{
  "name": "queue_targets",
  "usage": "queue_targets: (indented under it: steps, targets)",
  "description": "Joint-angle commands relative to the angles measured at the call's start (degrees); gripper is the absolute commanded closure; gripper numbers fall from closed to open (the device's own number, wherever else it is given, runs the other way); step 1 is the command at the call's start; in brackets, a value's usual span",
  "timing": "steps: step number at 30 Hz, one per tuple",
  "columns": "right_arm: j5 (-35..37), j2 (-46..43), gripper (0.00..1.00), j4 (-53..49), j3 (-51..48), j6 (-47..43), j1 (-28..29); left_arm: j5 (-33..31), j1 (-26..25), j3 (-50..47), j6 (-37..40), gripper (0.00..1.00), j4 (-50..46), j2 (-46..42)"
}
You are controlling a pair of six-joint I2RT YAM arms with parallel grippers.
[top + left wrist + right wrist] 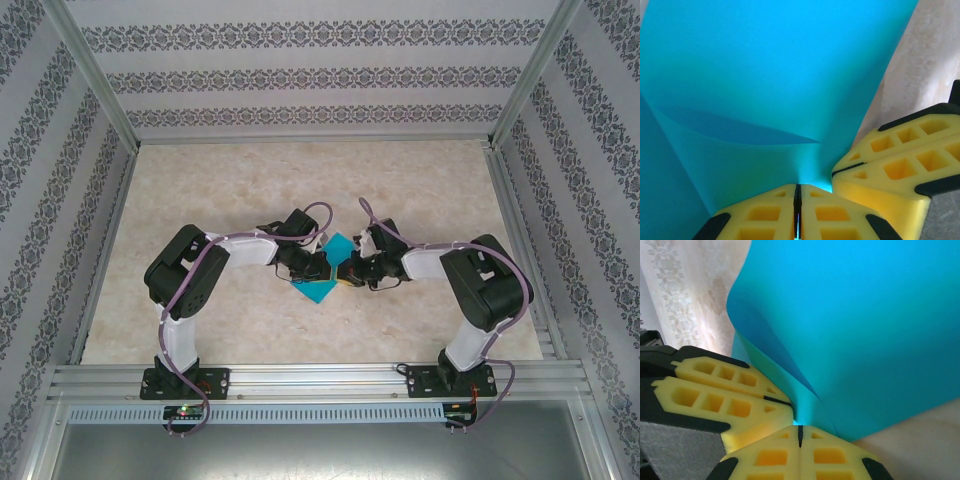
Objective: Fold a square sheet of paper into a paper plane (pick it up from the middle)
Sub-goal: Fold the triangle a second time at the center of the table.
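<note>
Top external view showed the square sheet of paper (318,291) mid-tabletop (300,180), running near to far between the arms. The left pincer (797,196) and right pincer (800,432) were both clamped on its middle, side by side, the sheet bowing beyond their tips.

Bright, even, diffuse light falls on the pale marbled worktop (300,180), and shadows there are faint. The top view is sharp. Close up, the thin teal-blue paper sheet (780,60) looks saturated and slightly soft-focused, with dark shading inside its curl.
</note>
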Motion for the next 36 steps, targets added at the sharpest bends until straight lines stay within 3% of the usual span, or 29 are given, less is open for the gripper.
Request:
queue_targets:
  steps: [1,14,26,36]
  targets:
    - [0.0,1.5,0.97,-1.2,1.9,-1.8,0.2,-2.1,-0.1,-1.3,-0.1,0.88,-0.6,-0.8]
    - [10.4,5.5,0.97,-17.5,7.2,-11.2,1.5,-1.3,1.3,-0.8,-0.5,0.87,0.3,-1.8]
    - [12.7,7.6,0.98,-20.6,8.9,-13.1,2.4,3.2,4.2,0.7,-2.0,0.86,3.6,0.4]
    - [13.6,7.5,0.98,-22.5,9.3,-14.4,2.5,2.5,6.2,3.1,-0.1,0.86,1.4,2.8]
